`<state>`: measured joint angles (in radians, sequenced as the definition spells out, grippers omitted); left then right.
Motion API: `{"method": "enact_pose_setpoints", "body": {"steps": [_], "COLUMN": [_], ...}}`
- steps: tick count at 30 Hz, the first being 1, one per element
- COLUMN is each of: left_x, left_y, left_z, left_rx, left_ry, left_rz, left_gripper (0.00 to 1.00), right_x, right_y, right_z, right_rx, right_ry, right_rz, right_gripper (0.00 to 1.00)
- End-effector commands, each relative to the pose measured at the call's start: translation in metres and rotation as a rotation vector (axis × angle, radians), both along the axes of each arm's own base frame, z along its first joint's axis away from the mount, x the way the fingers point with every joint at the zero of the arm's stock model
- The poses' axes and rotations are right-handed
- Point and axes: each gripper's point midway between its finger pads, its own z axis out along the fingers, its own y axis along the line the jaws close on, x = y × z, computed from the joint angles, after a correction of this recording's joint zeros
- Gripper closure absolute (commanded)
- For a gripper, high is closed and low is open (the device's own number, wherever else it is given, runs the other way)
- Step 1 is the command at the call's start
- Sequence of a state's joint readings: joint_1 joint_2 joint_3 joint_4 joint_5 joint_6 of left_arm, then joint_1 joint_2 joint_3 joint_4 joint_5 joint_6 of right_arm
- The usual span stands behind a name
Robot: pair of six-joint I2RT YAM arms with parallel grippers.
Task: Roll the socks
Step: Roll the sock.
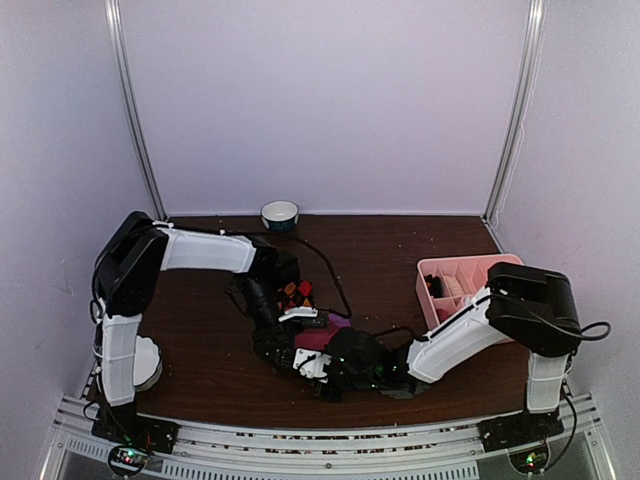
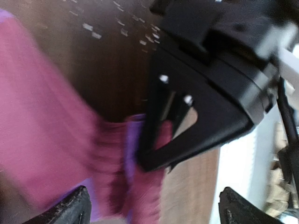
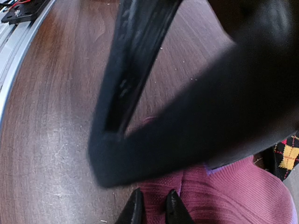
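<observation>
Right gripper tips sit at the very bottom of the right wrist view. They are pressed close together, with a ridge of the purple-magenta sock pinched between them. Over them a broad black bar crosses the view; it is blurred and seems to be part of the other claw. It hides much of the dark wooden table. At the right edge of this view, the diamonds of the argyle sock are plain, yellow and red on black, just beside the magenta fabric.

The left wrist view shows something else. The left gripper is spread wide, one tip in each bottom corner, and closes on nothing. The magenta sock lies bunched between and beyond the tips. The black body of the right gripper reaches down onto the sock's folded edge. The argyle sock does not appear in this view.

From above, both grippers meet near the middle of the table, toward its near edge. They cover most of the magenta sock, which peeks out between them. The argyle one lies touching it on the far side. Whether either sock is rolled cannot be told.

Only the top view shows the rest:
- one small bowl at the far edge
- one pink tray with compartments on the right, its contents too small to name
- one white round object at the near left
- one black cable looping over the tabletop

Counted in all, there are two socks and two grippers.
</observation>
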<state>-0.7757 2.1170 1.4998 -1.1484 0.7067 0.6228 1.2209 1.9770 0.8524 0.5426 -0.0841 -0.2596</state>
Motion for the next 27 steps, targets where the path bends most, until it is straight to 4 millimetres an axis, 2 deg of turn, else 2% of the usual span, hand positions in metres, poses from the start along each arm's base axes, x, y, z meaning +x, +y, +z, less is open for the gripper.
{"method": "enact_pose_setpoints", "body": {"steps": [1,5,8,12,14,16,17,18,19,20,23,24,26,27], "left_x": [0.032,0.054,0.070,0.101,0.120,0.158,0.162,0.152,0.144,0.139,0.113,0.100,0.067,0.053], "left_y": [-0.003,-0.003,0.002,0.018,0.031,0.060,0.069,0.070,0.068,0.067,0.059,0.056,0.048,0.045], "left_z": [0.019,0.050,0.068,0.087,0.094,0.090,0.082,0.072,0.067,0.063,0.064,0.067,0.060,0.056], "left_rx": [-0.105,-0.171,-0.165,-0.143,-0.130,-0.025,0.029,0.034,0.025,0.017,-0.096,-0.143,-0.220,-0.239], "left_ry": [-0.275,-0.468,-0.590,-0.827,-0.927,-0.972,-0.932,-0.827,-0.760,-0.743,-0.796,-0.803,-0.751,-0.731], "left_rz": [-0.001,0.067,0.119,0.192,0.248,0.429,0.420,0.344,0.297,0.277,0.178,0.132,0.019,-0.037], "left_gripper": [0.02,0.02,0.02,0.02,0.02,0.02,0.10,0.26,0.34,0.39,0.37,0.33,0.21,0.19], "right_x": [-0.023,-0.030,-0.030,-0.030,-0.029,-0.027,-0.026,-0.025,-0.023,-0.021,-0.011,-0.009,-0.005,-0.002], "right_y": [-0.054,-0.066,-0.072,-0.072,-0.072,-0.072,-0.072,-0.072,-0.072,-0.073,-0.079,-0.081,-0.085,-0.088], "right_z": [-0.081,-0.095,-0.102,-0.101,-0.097,-0.094,-0.093,-0.092,-0.091,-0.091,-0.093,-0.094,-0.099,-0.103], "right_rx": [-0.221,-0.226,-0.224,-0.192,-0.171,-0.147,-0.138,-0.133,-0.128,-0.125,-0.113,-0.107,-0.090,-0.096], "right_ry": [0.290,0.425,0.533,0.663,0.716,0.773,0.802,0.831,0.855,0.875,0.933,0.959,1.035,1.076], "right_rz": [-0.050,-0.100,-0.154,-0.194,-0.208,-0.220,-0.226,-0.232,-0.240,-0.250,-0.297,-0.313,-0.345,-0.372], "right_gripper": [0.92,1.00,1.00,1.00,1.00,1.00,1.00,1.00,1.00,1.00,1.00,1.00,1.00,1.00]}}
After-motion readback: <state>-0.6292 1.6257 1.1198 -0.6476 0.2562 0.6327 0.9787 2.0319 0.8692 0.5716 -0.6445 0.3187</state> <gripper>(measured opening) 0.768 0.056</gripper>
